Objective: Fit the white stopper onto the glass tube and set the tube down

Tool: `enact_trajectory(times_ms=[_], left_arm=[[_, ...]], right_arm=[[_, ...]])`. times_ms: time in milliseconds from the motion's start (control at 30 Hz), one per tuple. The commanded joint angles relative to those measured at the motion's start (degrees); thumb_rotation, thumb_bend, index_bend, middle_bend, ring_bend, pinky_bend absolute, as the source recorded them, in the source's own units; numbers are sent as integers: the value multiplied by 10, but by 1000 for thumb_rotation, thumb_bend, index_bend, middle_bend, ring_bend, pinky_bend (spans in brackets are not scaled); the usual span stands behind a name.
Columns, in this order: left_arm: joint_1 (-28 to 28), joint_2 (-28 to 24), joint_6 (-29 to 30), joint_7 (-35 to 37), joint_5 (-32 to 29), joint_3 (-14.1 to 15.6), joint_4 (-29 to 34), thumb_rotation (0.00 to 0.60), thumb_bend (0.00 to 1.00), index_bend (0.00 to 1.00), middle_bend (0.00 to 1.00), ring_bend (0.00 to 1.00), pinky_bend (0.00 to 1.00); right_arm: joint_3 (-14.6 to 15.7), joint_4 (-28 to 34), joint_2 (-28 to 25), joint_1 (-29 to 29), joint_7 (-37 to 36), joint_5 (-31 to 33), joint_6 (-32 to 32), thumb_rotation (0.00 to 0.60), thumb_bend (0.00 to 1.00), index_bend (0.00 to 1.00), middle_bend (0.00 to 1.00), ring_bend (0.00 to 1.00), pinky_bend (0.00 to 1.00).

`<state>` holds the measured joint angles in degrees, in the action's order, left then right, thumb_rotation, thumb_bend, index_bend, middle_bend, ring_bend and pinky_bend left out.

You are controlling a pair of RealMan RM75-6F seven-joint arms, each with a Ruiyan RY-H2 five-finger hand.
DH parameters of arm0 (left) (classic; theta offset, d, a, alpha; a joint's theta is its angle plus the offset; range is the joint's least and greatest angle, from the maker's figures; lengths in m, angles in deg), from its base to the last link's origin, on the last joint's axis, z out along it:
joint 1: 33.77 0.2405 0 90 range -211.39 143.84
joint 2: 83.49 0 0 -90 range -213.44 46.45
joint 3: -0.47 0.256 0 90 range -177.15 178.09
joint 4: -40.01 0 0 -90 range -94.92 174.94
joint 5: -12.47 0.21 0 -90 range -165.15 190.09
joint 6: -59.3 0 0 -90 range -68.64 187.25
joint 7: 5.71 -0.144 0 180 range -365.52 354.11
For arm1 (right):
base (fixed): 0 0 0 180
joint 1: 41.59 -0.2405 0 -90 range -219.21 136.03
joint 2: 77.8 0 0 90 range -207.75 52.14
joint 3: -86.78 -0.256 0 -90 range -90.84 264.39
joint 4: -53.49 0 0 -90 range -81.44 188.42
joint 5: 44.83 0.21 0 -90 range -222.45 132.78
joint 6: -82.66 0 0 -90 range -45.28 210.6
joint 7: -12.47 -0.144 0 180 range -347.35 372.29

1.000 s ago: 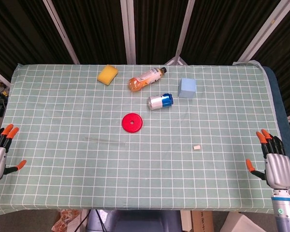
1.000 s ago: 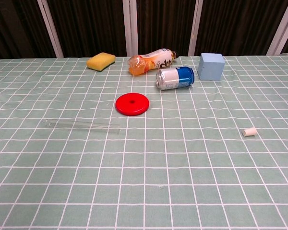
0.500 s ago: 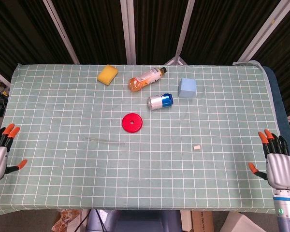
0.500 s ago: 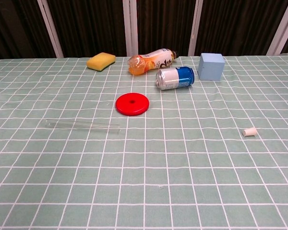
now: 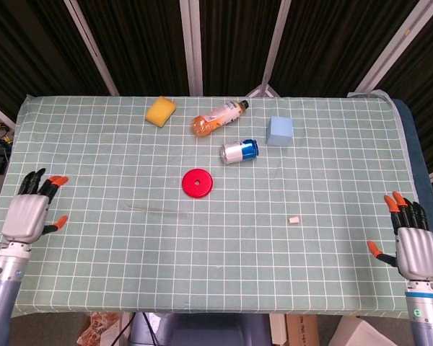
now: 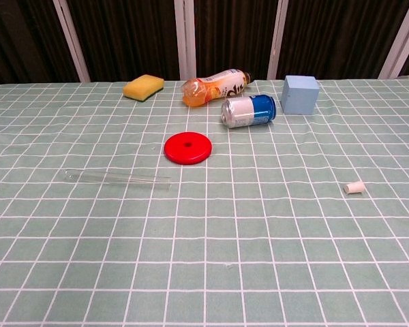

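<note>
Both my left hand [image 5: 29, 216] and right hand [image 5: 414, 249] empty, fingers apart; glass tube [image 6: 117, 178] and white stopper [image 6: 354, 187] lie well apart, ungrasped.

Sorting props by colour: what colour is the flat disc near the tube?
Red disc, with a small centre hole; clearest in the chest view.

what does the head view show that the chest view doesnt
Only the head view shows the two hands: the left hand over the table's left edge and the right hand at the right edge, both with fingers spread and holding nothing. It also shows the table's near edge.

The chest view shows nothing extra, but the glass tube is far clearer there.

Both show the white stopper, red disc, yellow sponge, bottle, can and blue cube on the checked cloth.
</note>
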<state>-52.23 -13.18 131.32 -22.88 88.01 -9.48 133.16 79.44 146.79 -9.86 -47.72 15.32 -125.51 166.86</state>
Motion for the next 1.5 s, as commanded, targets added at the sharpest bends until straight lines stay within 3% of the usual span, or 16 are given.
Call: enact_trajectory(times_ms=[33,500,1000,1500], left_arm=[[-46,35,-48,-48,-44,-24,-13,600,321,307,314,11,0],[-143,145,-141,-144,-137,-28,-102,600,402,369,377,25,0],[-176,201,-152,-173,-175,-10,-119,600,403,420,393,28,0],[-205,232,-160,-190,-196,-3,-139,600,474,432,406,36,0]], right_arm=[[0,0,1,-1,-2,0,-1,600,261,0,0,0,0],[-2,1,-4,2,-23,4,-3,600,261,0,0,0,0],[-2,4,-9,3,-35,9,-7,600,261,0,0,0,0],[-3,7,-10,4,-45,8,-7,600,261,0,0,0,0]])
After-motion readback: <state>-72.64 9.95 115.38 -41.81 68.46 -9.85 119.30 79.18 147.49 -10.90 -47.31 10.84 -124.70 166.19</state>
